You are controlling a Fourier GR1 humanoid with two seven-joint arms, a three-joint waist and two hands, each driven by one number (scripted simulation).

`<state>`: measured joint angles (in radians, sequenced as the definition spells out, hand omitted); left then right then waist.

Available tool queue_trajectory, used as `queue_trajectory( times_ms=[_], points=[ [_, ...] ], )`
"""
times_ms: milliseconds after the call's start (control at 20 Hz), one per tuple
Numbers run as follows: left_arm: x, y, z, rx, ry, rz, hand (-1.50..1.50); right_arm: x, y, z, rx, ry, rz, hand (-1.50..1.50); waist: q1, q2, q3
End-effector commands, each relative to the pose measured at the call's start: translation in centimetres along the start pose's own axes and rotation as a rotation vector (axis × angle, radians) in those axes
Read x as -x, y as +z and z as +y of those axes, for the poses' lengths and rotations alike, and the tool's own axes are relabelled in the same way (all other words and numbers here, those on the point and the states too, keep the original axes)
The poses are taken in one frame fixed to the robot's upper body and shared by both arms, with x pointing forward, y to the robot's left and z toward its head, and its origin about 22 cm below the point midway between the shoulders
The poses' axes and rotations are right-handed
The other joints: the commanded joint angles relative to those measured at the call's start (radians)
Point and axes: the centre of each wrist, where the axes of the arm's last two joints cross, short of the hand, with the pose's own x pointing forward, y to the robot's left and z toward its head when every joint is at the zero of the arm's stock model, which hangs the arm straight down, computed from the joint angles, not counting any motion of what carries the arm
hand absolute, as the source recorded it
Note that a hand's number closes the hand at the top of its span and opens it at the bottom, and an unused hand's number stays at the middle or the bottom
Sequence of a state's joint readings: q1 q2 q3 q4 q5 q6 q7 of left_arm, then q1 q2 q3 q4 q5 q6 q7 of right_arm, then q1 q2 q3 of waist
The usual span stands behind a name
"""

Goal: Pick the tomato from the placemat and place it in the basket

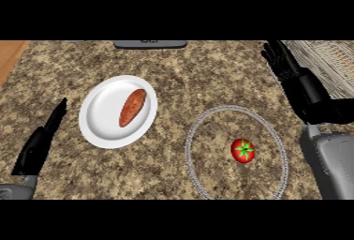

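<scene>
A red tomato with a green star-shaped top lies on the round placemat, right of its middle. The wicker basket sits at the far right of the counter, cut off by the view's edge. My right hand is raised above the counter beyond the tomato, beside the basket's left rim, fingers straight and pointing away, holding nothing. My left hand rests open near the left edge, fingers up, far from the tomato.
A white plate holding a sweet potato sits left of the placemat. A dark grey object lies at the counter's far edge. A wooden surface shows at the top left corner.
</scene>
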<state>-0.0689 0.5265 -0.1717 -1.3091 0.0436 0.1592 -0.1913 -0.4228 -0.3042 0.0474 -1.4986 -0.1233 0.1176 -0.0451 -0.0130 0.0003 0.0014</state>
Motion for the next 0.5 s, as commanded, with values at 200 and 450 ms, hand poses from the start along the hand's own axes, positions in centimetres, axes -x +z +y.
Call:
queue_trajectory(
  times_ms=[200, 450],
  points=[
    [4.2, 3.9, -5.0, 0.041, 0.297, 0.406, 0.0, -0.1, -1.4, 1.2, 0.021, -0.292, -0.06, 1.5, 0.034, 0.004, 0.0],
    [4.2, 4.0, -6.4, 0.072, 0.393, 0.521, 0.0, -0.1, 0.0, 11.5, -0.266, -0.227, -0.124, 1.5, 0.031, 0.001, -0.002]
  ],
)
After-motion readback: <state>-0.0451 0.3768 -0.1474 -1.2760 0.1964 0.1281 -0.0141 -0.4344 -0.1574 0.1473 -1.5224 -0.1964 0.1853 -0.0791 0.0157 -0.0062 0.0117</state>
